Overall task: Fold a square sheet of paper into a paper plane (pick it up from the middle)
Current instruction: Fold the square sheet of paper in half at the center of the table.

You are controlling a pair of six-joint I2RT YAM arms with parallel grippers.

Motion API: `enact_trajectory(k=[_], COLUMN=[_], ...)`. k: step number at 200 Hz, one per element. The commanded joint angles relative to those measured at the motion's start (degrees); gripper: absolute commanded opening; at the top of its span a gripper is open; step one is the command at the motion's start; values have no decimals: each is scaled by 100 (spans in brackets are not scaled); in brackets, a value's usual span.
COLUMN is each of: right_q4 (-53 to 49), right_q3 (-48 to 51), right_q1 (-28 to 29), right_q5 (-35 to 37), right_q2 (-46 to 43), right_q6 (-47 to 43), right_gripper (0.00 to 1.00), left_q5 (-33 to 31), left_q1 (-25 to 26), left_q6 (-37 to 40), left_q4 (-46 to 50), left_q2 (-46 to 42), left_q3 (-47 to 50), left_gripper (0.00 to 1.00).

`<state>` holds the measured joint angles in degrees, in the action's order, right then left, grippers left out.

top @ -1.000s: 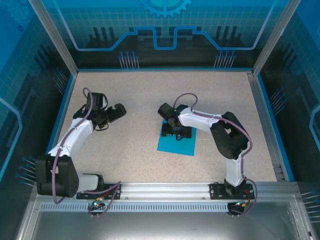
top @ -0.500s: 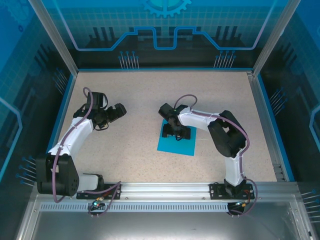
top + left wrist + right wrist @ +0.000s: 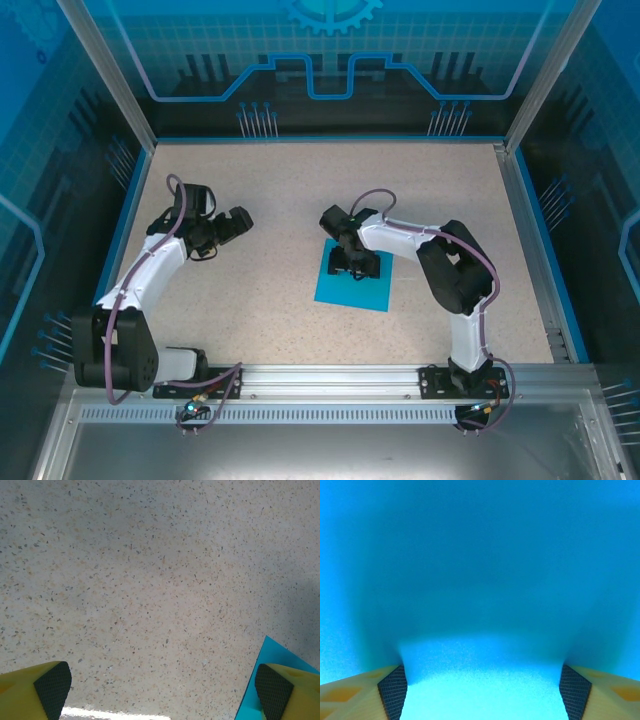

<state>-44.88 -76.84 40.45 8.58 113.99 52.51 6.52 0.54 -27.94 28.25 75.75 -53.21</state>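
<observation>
Just past the aluminium rail (image 3: pixel 330 376) at the near edge, the square sheet of paper (image 3: pixel 352 293) lies flat on the speckled desk (image 3: pixel 300 180), a little right of the middle, with no crease that I can make out. Over its far half the right claw (image 3: pixel 355 264) points straight down at the sheet's middle. In the wrist view its dark pads (image 3: pixel 393 692) stand wide apart with teal paper all between them, down at the surface or just above it. The claw is released, not clenched on anything. A paler patch between the pads may be a slight bulge, but I cannot tell. Farther off to the left, well apart from the sheet, the left claw (image 3: pixel 240 222) hangs over bare desk, spread fully and holding nothing. By my reckoning the task is at its very start: the pick-up from the middle is in hand, and every fold of the paper plane is left to do.
</observation>
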Motion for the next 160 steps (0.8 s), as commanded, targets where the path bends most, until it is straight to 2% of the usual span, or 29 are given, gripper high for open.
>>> enact_trajectory(k=[1, 76, 105, 120, 137, 160], right_q4=[204, 225, 475, 753, 1166, 1759], right_q3=[405, 486, 548, 598, 664, 783], right_q1=[-50, -79, -79, -80, -72, -94], right_q5=[-258, -190, -261, -412, -712, -1266], right_q2=[580, 468, 136, -124, -442, -818], right_q6=[-14, -5, -86, -157, -311, -534], right_gripper=[80, 73, 66, 57, 36, 19], left_q5=[139, 139, 187, 262, 447, 757], left_q1=[-9, -8, 0, -3, -1, 71], left_q6=[123, 123, 111, 80, -8, -156], left_q4=[154, 179, 181, 158, 57, -133], left_q2=[46, 72, 76, 81, 113, 202], left_q3=[-190, -181, -190, -176, -131, -54], left_gripper=[99, 98, 99, 98, 99, 98])
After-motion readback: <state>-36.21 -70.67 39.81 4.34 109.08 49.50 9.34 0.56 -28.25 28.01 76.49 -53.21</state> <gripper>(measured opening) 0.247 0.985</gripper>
